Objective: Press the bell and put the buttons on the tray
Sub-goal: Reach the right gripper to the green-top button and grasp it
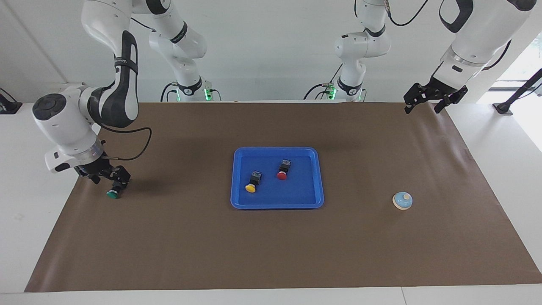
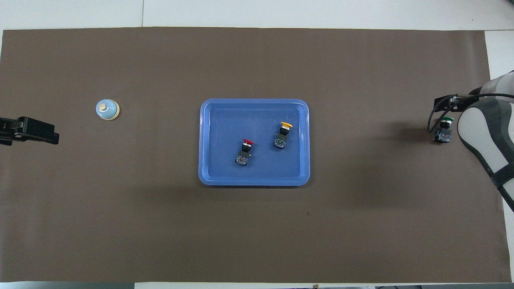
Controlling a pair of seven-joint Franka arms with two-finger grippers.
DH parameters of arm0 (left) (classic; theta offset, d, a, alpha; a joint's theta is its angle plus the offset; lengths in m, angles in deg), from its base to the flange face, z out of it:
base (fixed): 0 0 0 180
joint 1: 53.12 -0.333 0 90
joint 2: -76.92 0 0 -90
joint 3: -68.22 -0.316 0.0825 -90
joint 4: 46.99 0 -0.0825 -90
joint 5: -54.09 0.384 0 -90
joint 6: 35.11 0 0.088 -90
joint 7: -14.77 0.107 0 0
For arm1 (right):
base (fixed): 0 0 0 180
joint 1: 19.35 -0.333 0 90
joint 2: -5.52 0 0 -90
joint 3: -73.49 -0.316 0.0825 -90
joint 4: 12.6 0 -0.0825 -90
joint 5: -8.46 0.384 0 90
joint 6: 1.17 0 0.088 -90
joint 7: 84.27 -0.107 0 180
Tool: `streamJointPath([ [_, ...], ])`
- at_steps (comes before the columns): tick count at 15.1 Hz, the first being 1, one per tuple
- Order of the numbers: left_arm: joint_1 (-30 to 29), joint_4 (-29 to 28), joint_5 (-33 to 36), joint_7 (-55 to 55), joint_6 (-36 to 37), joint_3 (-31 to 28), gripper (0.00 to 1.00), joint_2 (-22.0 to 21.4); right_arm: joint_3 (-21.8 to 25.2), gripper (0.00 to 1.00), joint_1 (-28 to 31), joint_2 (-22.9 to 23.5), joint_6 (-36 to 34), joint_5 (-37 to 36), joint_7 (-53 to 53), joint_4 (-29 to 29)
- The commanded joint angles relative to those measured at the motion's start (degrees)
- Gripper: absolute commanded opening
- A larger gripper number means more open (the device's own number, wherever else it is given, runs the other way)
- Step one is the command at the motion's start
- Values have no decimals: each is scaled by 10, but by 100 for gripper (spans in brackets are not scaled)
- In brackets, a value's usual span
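We see the right arm reaching out from its base toward its own end of the counter (image 1: pixel 271 254), upper link dropping steeply, the round wrist joint turned outward, and the forearm pointing down. The right end effector (image 1: pixel 106 177) hangs low over the green button (image 1: pixel 112 194), its fingers spread wide, holding nothing. The button lies on its side on the brown mat (image 1: pixel 211 237) directly beneath the fingertips, green cap peeking out on the side away from the robots; we cannot tell whether the fingers touch it. In the overhead view the black end effector shows beside the arm's wrist, with the green button (image 2: pixel 443 130) and a looped cable.

Well away from this end effector, toward the middle of the counter, sits the blue tray (image 1: pixel 315 199). Inside it lie the yellow button (image 1: pixel 252 183) and the red button (image 1: pixel 283 170), close together and apart from each other, both tipped on their sides.

The left arm waits, bent high at its own end of the counter, and the left end effector (image 1: pixel 427 99) hangs in the air over the mat's edge, fingers apart and empty. The bell (image 1: pixel 402 201) stands on the mat well apart from it, upright, cream knob up.
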Motion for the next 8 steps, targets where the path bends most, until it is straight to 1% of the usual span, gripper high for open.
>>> streamJointPath([
  [1,-1,-7,-6,-5,4,-1,100,-10,-10,100,24,26,53,-7,20,-16],
  [2,-1,-7,-6,-5,4,-1,100,-10,-10,100,27,34,67,-7,22,-23],
  [5,-1,-7,-6,-5,4,-1,100,-10,-11,100,33,35,112,-6,23,-59],
  [8,-1,-7,-6,-5,4,-1,100,-10,-11,100,35,31,119,-3,20,-76],
])
